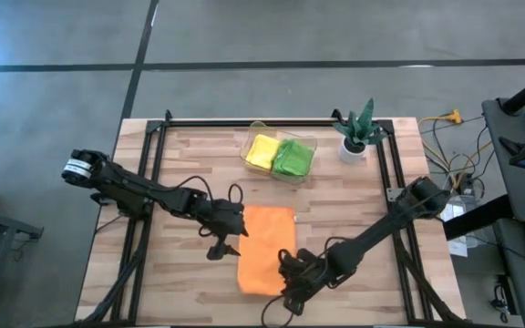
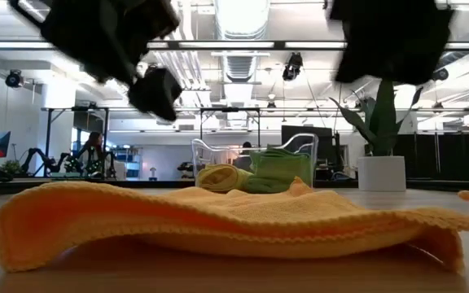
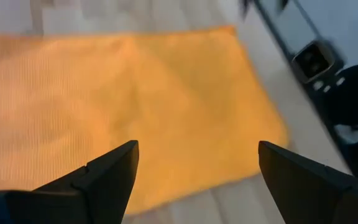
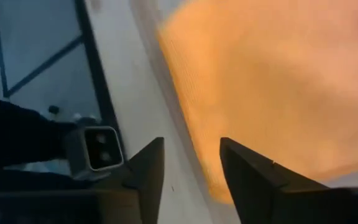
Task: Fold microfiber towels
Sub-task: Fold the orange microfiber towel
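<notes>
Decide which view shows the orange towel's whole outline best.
The high view: the orange towel shows nearly whole, lying on the table. The low view gives only its rumpled near edge; the wrist views show partial, blurred patches.

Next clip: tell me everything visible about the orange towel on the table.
The orange towel is a plain, soft, finely ribbed cloth lying on the wooden table, between the two end effectors. From above it forms a tall rectangle; from table height it looks doubled over, rumpled, with one corner curling up. The left end effector is open above it, holding nothing. The right end effector sits at its edge, jaws apart, not gripping it.
</notes>
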You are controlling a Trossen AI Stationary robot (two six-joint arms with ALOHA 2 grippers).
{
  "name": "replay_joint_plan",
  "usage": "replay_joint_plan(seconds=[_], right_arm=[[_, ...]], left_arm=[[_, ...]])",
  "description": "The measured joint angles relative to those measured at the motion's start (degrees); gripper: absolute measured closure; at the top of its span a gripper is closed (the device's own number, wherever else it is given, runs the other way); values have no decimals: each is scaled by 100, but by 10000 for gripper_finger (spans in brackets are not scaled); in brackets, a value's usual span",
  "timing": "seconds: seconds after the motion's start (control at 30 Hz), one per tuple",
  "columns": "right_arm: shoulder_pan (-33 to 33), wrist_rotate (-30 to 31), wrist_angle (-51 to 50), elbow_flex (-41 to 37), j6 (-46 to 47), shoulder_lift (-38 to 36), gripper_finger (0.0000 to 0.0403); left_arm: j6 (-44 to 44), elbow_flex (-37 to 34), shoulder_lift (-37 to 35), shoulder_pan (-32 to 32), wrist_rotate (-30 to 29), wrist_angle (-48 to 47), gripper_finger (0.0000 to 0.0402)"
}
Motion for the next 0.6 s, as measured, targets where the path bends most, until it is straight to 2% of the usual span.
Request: replay_joint_plan(seconds=[0.17, 0.23, 0.33, 0.43, 0.5, 0.6], right_arm=[[-16, 1435, -474, 4, -615, -254, 233], [-143, 1679, -693, -40, -878, -190, 228], [-357, 1674, -689, -226, -1209, -102, 218], [-581, 1616, -551, -418, -1432, -73, 200], [-756, 1287, -585, -574, -1481, -56, 185], [-1026, 477, -468, -891, -1560, -40, 164]], left_arm=[[-400, -614, 51, -1, -357, 847, 88], [-653, -848, 84, -2, -603, 1175, 88], [-877, -1037, 190, -2, -881, 1600, 88], [-937, -1061, 327, -4, -984, 1642, 88], [-1101, -1060, 438, -11, -1030, 1731, 88], [-1208, -1052, 697, -11, -1034, 1941, 88]])
